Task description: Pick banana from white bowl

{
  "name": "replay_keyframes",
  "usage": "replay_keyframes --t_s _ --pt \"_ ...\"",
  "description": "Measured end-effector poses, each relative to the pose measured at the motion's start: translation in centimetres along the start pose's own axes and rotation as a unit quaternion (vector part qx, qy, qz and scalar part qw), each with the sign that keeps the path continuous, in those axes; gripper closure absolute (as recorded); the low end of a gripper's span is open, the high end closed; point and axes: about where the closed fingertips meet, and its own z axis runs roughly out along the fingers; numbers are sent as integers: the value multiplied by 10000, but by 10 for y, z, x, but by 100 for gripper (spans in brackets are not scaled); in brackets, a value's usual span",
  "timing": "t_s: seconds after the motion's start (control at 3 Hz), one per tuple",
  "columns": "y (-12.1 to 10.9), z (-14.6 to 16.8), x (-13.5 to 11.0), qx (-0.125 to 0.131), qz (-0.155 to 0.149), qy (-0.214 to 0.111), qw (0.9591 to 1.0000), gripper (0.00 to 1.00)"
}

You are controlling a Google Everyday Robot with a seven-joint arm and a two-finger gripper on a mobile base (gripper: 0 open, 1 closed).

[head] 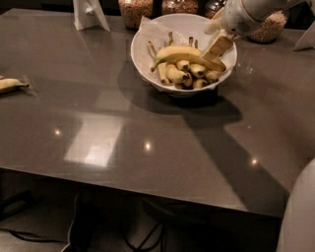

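Observation:
The white bowl (147, 54) stands at the back middle of the dark table, with crumpled white paper at its left rim. The long curved yellow banana (179, 53) lies across the top of several short stubby dark-tipped bananas (186, 74) inside it. My gripper (216, 45) comes down from the upper right on a white arm. Its tan fingers reach over the bowl's right side, right at the banana's right end. I cannot tell whether they touch it.
A lone small pale banana (11, 84) lies at the table's left edge. Glass jars of grains (135, 10) stand behind the bowl, with another jar (269, 27) at the right. A white stand (88, 14) is at the back left.

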Motion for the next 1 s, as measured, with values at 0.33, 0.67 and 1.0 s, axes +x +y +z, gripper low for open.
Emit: replay_keyframes --t_s 0.33,0.67,1.0 --pt "2 9 -1 -135 80 -14 9999 38" --pt "6 16 -4 -250 160 -36 9996 40" --pt "7 22 -6 -325 227 -63 9992 42"
